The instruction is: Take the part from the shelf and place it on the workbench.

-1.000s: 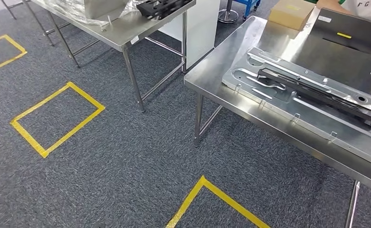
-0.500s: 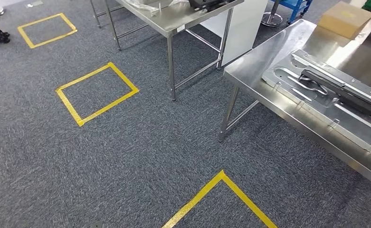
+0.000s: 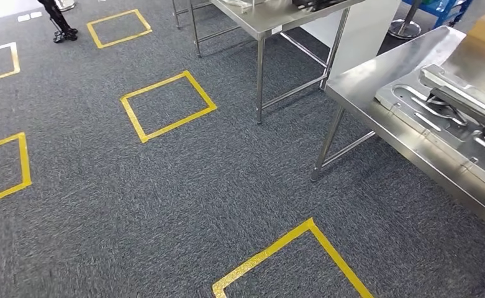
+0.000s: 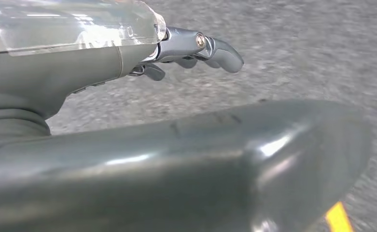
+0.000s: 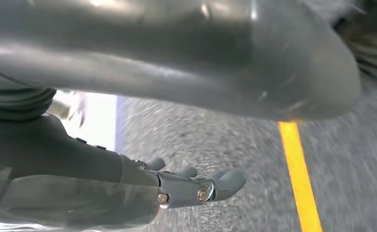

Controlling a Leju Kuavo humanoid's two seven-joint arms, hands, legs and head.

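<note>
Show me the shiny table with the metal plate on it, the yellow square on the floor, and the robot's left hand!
Shiny table (image 3: 376, 73): head view, bare top.
Yellow square (image 3: 132, 116): head view, left tape edge.
Left hand (image 4: 196, 48): left wrist view, fingers.

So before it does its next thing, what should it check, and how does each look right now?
1. Left hand free: ok, fingers apart over carpet, holding nothing.
2. Right hand free: ok, holding nothing.
3. Shelf found: cannot tell, only steel tables and carpet ahead.
4. Part picked out: cannot tell; a dark part lies on a metal plate on the near table.
5. Floor ahead: ok, bare carpet with yellow tape squares.
6. People: someone's feet stand far off.
</note>
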